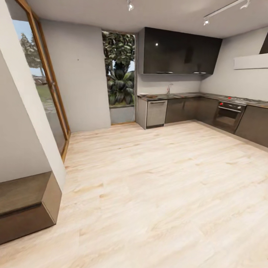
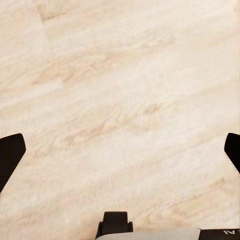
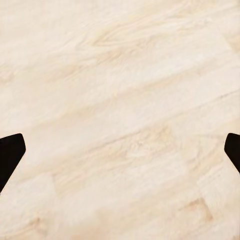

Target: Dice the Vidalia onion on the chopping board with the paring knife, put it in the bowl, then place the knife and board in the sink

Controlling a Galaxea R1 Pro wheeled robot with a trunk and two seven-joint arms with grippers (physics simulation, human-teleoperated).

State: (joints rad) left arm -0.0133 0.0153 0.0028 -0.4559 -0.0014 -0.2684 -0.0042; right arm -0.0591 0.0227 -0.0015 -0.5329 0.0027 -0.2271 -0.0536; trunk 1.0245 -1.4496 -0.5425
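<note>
Pale wood floor (image 1: 156, 193), grey walls (image 1: 83, 74), seemingly glossy dark cabinets (image 1: 178, 52).

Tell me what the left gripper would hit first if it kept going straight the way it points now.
Most likely the light wooden floor: the open left gripper points at bare planks with nothing between its fingertips. How far off the floor is, I cannot tell.

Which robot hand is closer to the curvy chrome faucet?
Cannot tell: left hand and right hand both hang open over pale wooden floor, curved chrome faucet far across the room.
</note>
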